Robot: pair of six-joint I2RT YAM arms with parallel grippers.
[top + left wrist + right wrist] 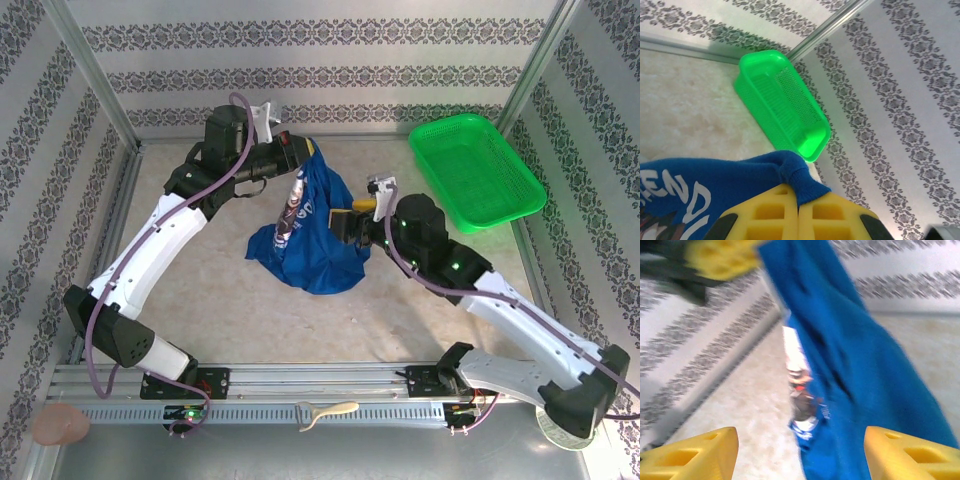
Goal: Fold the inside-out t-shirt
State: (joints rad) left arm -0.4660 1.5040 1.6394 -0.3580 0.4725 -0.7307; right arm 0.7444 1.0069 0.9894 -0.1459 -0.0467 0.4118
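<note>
1. One shirt (pixel 310 240) hung from your left gripper (pixel 798 200), its lower folds bunched on the table (pixel 230 320).
2. Your left jaws were pinched tight on a blue ribbed edge of the shirt.
3. Your right gripper (pixel 800 455) stood wide apart just beside the shirt, holding nothing.
4. The basket (pixel 475 170) sat at far right.

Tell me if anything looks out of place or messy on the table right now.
The blue t-shirt is bunched, not flat: a ribbed edge is pinched in the shut left fingers and it hangs crumpled onto the table. A cream strip lies loose on the near rail.
</note>
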